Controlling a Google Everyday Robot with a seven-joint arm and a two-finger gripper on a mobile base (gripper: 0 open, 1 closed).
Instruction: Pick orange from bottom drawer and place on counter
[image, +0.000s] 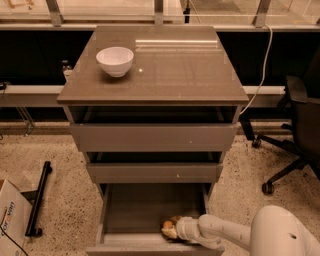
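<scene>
claw (173, 228) sits inside the open bottom drawer (142, 210), at the orange (168, 232).

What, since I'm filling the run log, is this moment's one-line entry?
phase: grasp | gripper: inside open grey-brown bottom drawer, at small round orange fruit | glossy grey-brown counter: holds white bowl, no orange yet

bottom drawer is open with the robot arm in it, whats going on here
The robot's arm reaches down into the open bottom drawer, with its gripper right at the orange near the drawer's front right. Whether it has a grip cannot be told. The orange is not yet on the counter, where a white bowl sits.
</scene>
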